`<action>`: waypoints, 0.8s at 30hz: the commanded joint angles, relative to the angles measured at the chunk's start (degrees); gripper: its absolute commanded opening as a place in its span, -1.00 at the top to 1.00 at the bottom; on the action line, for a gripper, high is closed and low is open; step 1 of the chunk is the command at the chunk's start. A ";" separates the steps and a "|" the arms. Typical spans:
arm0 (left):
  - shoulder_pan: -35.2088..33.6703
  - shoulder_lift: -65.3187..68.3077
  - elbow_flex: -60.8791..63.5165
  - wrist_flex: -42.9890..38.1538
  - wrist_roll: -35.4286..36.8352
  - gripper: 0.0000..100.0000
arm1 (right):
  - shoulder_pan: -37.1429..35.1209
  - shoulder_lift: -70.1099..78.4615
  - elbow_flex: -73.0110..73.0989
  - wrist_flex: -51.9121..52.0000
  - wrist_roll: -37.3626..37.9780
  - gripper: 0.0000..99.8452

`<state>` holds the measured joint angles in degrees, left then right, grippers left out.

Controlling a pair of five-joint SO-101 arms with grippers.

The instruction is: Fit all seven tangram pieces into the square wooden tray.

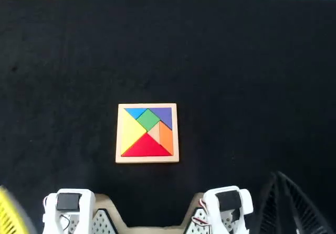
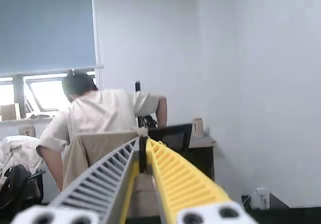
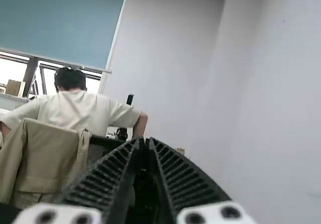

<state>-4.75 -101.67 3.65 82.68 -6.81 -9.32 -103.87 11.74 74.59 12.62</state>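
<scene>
Presently cut off: in the high view, the left gripper [image 2: 142, 142] and the right gripper [image 3: 145, 141] each run out of frame at the near edge of the table [image 1: 252, 76]. You see a slice of yellow finger at one corner and black ribbed fingers at the other.
Hard to make out: the pale triangle [image 1: 154, 133] at the middle of the puzzle is close in tone to the wood, so its outline is faint. The seams between pieces are too fine for you to judge the fit.
High view: gives you the tray and most of the black table top.
Wrist views: give you each finger pair close up, pointing up at a room wall [image 2: 241, 58].
Left jaws: clenched. The grey and yellow fingers meet at the tips, with nothing between them.
Right jaws: clenched. Both black fingers meet at the tips, with nothing between them.
Tray [image 1: 147, 160]: sits flat at the middle of the table, well apart from both grippers.
Tray contents: blue triangle [image 1: 135, 112], green square [image 1: 148, 119], purple piece [image 1: 165, 116], yellow triangle [image 1: 130, 131], red triangle [image 1: 147, 147], orange piece [image 1: 166, 136] and the pale triangle. Together they fill the square.
</scene>
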 commanded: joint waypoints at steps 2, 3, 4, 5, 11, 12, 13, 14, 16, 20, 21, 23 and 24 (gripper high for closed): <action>1.27 -3.08 14.73 8.44 -0.79 0.94 | 3.78 -4.26 -1.54 9.14 0.18 0.98; 1.36 -2.90 17.63 10.20 -0.88 0.94 | 5.10 -4.26 -0.92 10.55 0.18 0.98; 1.36 -2.90 20.35 11.60 -0.88 0.94 | 6.15 -4.26 -0.13 11.52 0.18 0.98; 1.36 -2.90 22.37 12.57 -0.70 0.94 | 6.68 -4.26 0.92 11.96 0.18 0.98; 1.27 -2.90 9.19 12.75 -0.44 0.94 | 6.68 -4.26 -1.10 10.20 0.09 0.98; 1.10 -2.90 6.37 12.66 -0.44 0.94 | 6.68 -4.26 -1.80 9.41 -0.26 0.98; 1.01 -2.81 4.70 12.66 -0.44 0.94 | 6.68 -4.26 -2.07 8.79 -1.23 0.98; 1.01 -2.81 4.53 12.66 -0.44 0.94 | 6.68 -4.26 -1.98 8.44 -2.29 0.98; 1.01 -2.73 7.25 12.57 -0.44 0.94 | 6.95 -4.26 -0.04 8.09 -4.22 0.98; 0.84 -2.81 25.19 5.63 -0.44 0.94 | 6.95 -4.35 11.03 3.34 -5.01 0.98; 0.75 -2.81 30.46 2.81 -0.44 0.94 | 6.95 -4.35 14.55 1.41 -4.92 0.98; 0.75 -2.81 39.78 -2.99 -0.44 0.94 | 6.95 -4.35 20.44 -2.46 -3.25 0.98; 0.75 -2.81 44.09 -5.80 -0.44 0.94 | 6.95 -4.35 22.73 -3.87 -1.41 0.98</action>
<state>-4.04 -104.57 29.67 87.52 -7.43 -3.25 -103.87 27.65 75.82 8.57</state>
